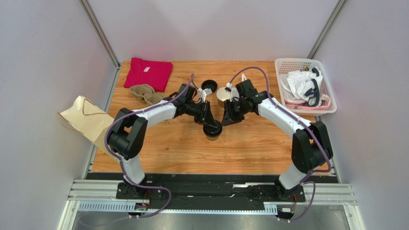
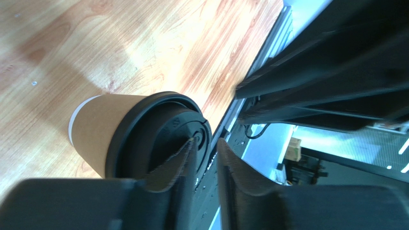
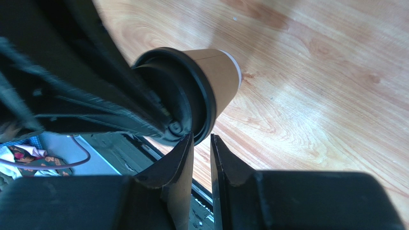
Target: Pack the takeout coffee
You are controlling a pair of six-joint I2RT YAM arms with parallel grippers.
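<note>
the takeout coffee [image 1: 212,129], a tan paper cup under a round black lid, stands near the middle of the wooden table [image 1: 249,148]. its base is on the boards, its lid faces up, and its long axis is vertical or close to it in the overhead view. the two arms meet over it, the left reaching in from 11 o'clock and the right from 1 o'clock. the left gripper [image 2: 206,142] is at the lid with its jaws drawn narrow. one finger [image 2: 175,160] lies across the lid's top face and the other sits just outside the rim, and it cannot be told whether the rim is pinched between them. the right gripper [image 3: 201,137] hangs just beside the opposite edge of the lid, its jaws parted by only a slim gap with nothing seen in it, the tips close under the rim in its own view. from the coffee, a loose black lid [image 1: 209,86] lies at 12 o'clock and an open tan cup [image 1: 222,97] stands at 1 o'clock, partly behind the right wrist. a red shirt [image 1: 148,73] lies folded toward 10 o'clock at the far edge of the table. a brown paper bag [image 1: 84,120] lies off the table's left edge at 9 o'clock. a white basket [image 1: 288,64] holding pale cloth items sits at 2 o'clock.
</note>
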